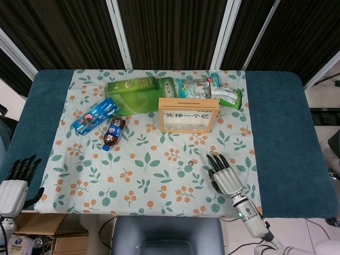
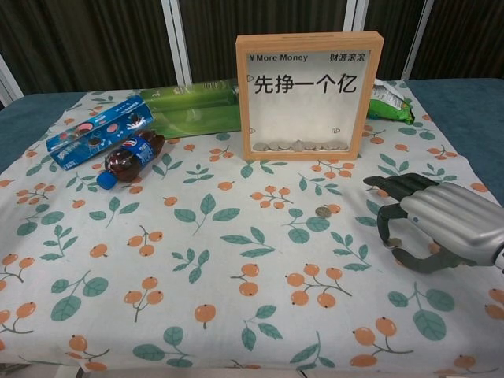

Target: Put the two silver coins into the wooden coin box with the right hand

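One silver coin [image 2: 323, 212] just beside right robot hand [image 2: 431, 221]

Robot teleoperation lab or test station. Evidence: table [image 1: 276, 138] with teal cover and floral cloth [image 1: 154, 175] spread as a staged work surface; dark vertical curtain panels with white frame struts [image 1: 118, 32] across the top of the frame; cardboard box [image 1: 32, 239] on the floor, lower left.
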